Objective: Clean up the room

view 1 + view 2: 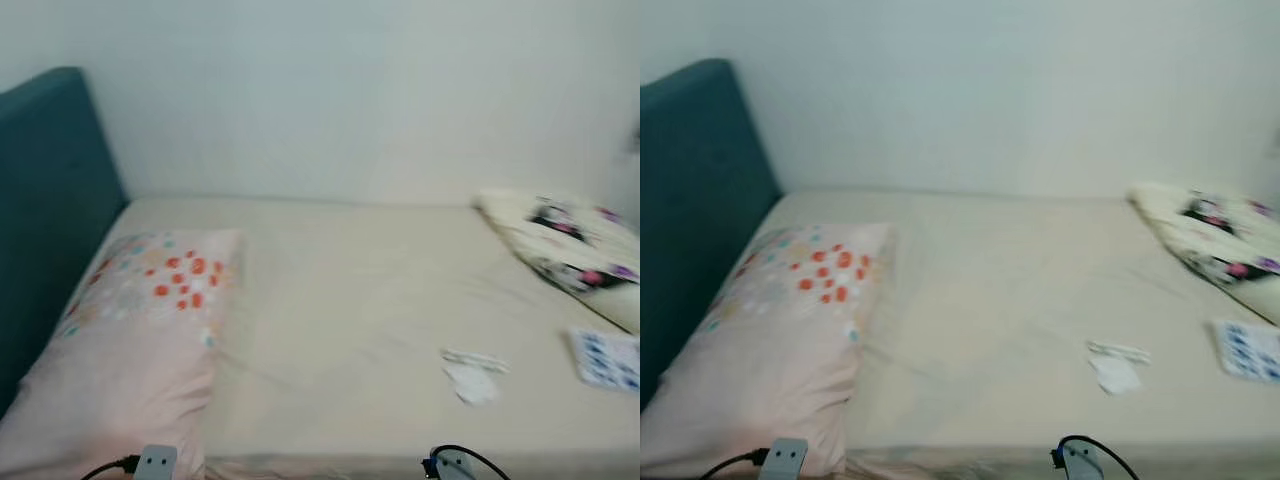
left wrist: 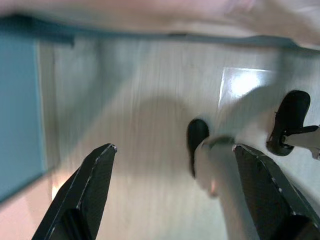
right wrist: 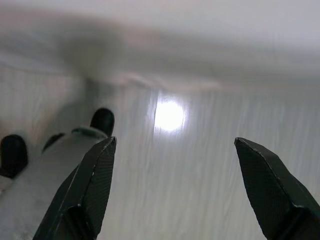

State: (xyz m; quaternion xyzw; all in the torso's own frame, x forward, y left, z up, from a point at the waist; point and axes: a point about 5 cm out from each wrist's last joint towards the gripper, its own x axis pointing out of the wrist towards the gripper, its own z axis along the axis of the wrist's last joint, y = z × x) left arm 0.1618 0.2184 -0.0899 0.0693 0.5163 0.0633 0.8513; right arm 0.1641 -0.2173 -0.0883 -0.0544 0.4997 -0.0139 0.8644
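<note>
A bed with a cream sheet (image 1: 360,300) lies before me. On it, near the front right, sits crumpled white paper or tissue (image 1: 473,374). A small blue-patterned packet (image 1: 607,360) lies at the right edge. My left gripper (image 2: 172,152) hangs open over the pale floor beside the bed. My right gripper (image 3: 175,145) also hangs open above the floor, nothing between its fingers.
A pink pillow with orange dots (image 1: 140,340) lies at the left by the teal headboard (image 1: 45,210). A folded cartoon-print quilt (image 1: 570,245) sits at the back right. A white wall runs behind the bed. My own legs and black feet (image 2: 197,140) show below.
</note>
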